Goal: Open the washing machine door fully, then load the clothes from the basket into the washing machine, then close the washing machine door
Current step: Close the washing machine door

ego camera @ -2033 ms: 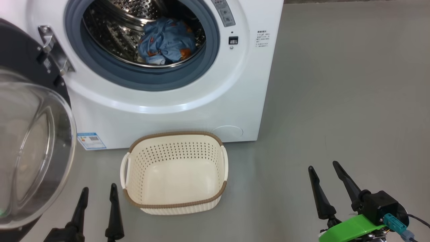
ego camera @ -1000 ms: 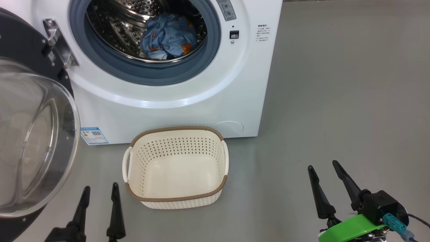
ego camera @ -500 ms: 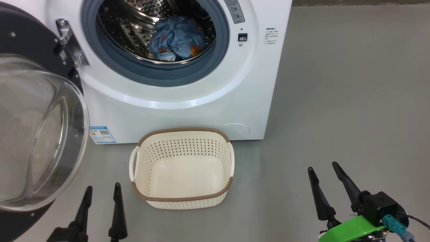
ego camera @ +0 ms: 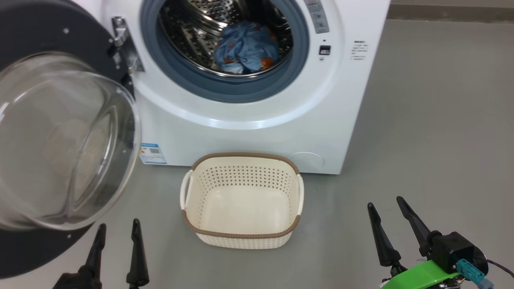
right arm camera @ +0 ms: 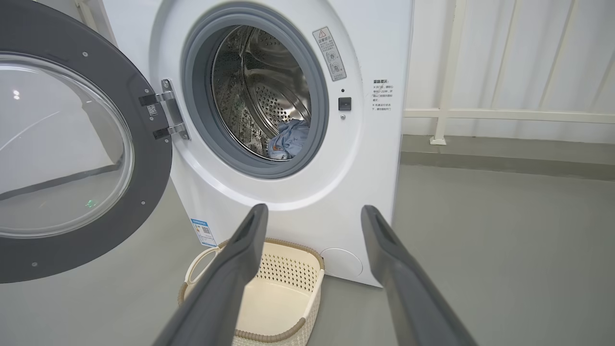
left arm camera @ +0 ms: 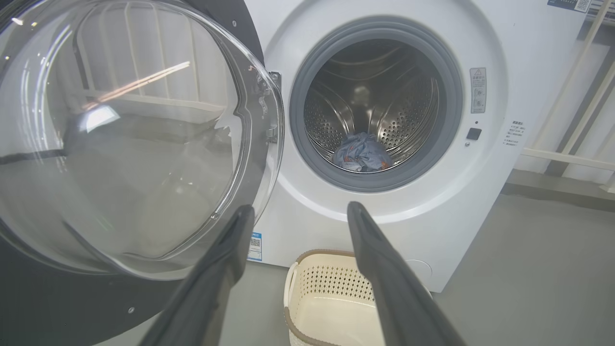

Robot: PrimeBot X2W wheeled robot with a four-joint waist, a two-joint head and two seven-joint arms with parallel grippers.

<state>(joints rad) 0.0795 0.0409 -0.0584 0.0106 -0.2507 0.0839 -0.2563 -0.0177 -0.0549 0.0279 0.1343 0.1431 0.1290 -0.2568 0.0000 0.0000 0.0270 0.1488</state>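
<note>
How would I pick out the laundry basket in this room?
Find the big white front-loading washing machine with its round black door swung open. On the grey floor right before it sits a small cream perforated plastic basket. Its brown woven-look rim sets it apart.

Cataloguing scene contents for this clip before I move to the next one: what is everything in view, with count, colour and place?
washing machine: one, white, behind the basket, drum open
washing machine door: one, black with clear glass bowl, swung open on the robot's left
clothes: one bundle, blue with orange print, inside the drum
basket: one, cream with brown rim, on the floor before the machine, its bottom bare
label sticker: one, blue, low on the machine's front
floor: grey, all around
railing: one, white, beyond the machine
left gripper: one, dark fingers, lower left, open
right gripper: one, dark fingers, green part at its base, lower right, open
</note>
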